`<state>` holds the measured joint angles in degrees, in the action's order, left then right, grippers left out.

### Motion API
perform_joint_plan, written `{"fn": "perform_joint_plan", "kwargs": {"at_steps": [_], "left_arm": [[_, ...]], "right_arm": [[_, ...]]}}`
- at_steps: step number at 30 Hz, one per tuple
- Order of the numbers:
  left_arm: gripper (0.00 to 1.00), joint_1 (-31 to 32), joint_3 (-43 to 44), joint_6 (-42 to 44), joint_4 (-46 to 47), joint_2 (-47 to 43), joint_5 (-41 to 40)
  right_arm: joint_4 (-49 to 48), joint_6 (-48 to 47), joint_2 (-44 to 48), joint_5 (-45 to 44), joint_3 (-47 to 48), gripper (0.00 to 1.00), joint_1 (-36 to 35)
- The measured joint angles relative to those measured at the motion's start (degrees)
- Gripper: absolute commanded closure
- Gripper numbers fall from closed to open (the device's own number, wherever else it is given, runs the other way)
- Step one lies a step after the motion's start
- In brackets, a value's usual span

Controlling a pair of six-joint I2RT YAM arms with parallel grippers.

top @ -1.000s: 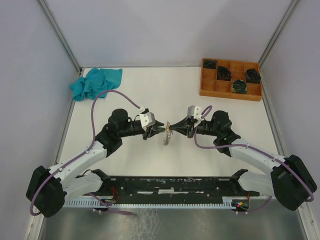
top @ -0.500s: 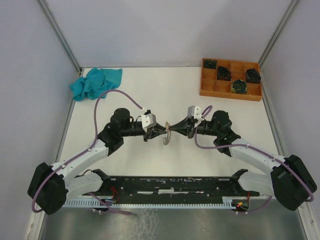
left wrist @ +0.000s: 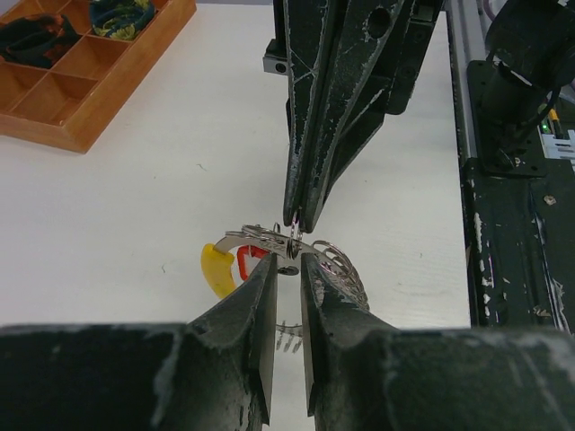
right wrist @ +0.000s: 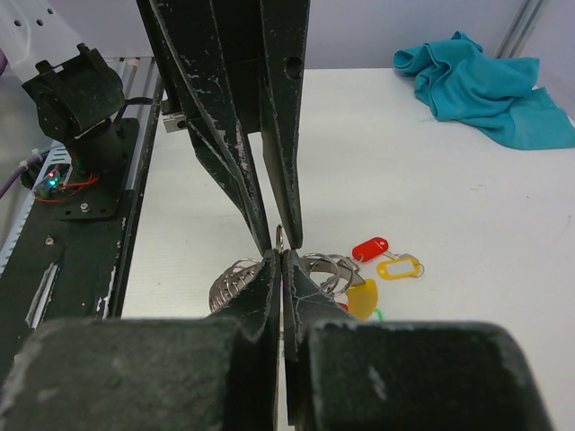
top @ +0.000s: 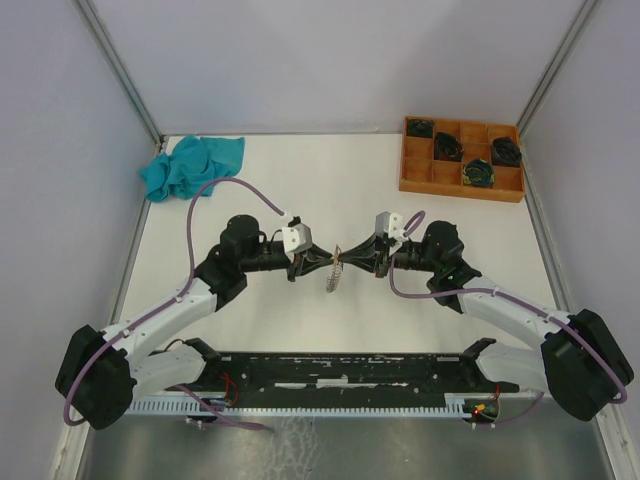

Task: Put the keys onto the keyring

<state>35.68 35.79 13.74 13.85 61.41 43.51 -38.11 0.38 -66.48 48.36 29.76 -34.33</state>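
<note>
**A:** What fills the scene, biggest first?

**B:** A white tabletop (top: 330, 190). On it, the white-and-black left arm (top: 170, 310) and right arm (top: 500, 310) reach in toward each other, so their tips meet near the middle. At the far right corner sits an orange wooden compartment tray (top: 460, 191) holding black round coils with green marks (top: 479, 173). A crumpled teal cloth (top: 190, 165) lies at the far left corner.

**A:** And the end effectors?

**B:** They face each other tip to tip. The left end effector (left wrist: 287, 262) is drawn in to a narrow slit, with a thin bit of the ring caught between its fingers. The right end effector (right wrist: 281, 256) is pinched almost fully together, with a wire loop of the same ring nipped at its very tips.

**A:** Where is the ring?

**B:** The silvery-grey ribbed metal keyring (right wrist: 235, 277) is between the two end effectors, gripped from both sides at mid-tabletop. It is well apart from the tray and the cloth. Its long yellow plastic tag (left wrist: 216, 269) hangs to one side.

**A:** The keys?

**B:** A small red-tagged key (right wrist: 370, 247) and a pale-yellow-tagged key (right wrist: 400, 267) are just beside the ring. Only a sliver of green (right wrist: 377, 314) shows under the long tag. I cannot tell whether any key is threaded on.
</note>
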Motion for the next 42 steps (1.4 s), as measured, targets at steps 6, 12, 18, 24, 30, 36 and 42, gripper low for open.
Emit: {"fn": "perform_joint_plan", "kwargs": {"at_steps": [6, 12, 18, 24, 30, 36, 42], "left_arm": [[0.78, 0.0, 0.22, -0.42, 0.0, 0.0, -0.44], [0.82, 0.0, 0.26, -0.68, 0.04, 0.22, 0.55], [0.84, 0.0, 0.81, -1.11, 0.04, 1.57, 2.4], [0.94, 0.0, 0.94, -1.29, 0.04, 1.75, 3.26], [0.95, -0.11, 1.05, -1.36, -0.02, 1.86, 3.69], [0.88, -0.22, 1.14, -1.36, -0.04, 1.86, 3.89], [0.87, -0.26, 1.22, -1.36, -0.04, 2.1, 4.55]], "right_arm": [[-0.02, -0.02, 0.0, 0.09, 0.0, 0.99, 0.0], [0.0, 0.0, 0.0, 0.15, 0.0, 0.99, 0.0], [0.85, -0.2, 0.0, 0.76, 0.02, 0.99, 0.0], [1.73, -0.22, 0.0, 1.36, 0.15, 0.99, -0.02], [1.95, -0.24, -0.02, 1.7, 0.26, 0.99, 0.0], [2.01, -0.22, -0.02, 1.77, 0.44, 0.99, -0.02], [1.99, -0.2, 0.0, 1.79, 0.44, 0.99, 0.0]]}}
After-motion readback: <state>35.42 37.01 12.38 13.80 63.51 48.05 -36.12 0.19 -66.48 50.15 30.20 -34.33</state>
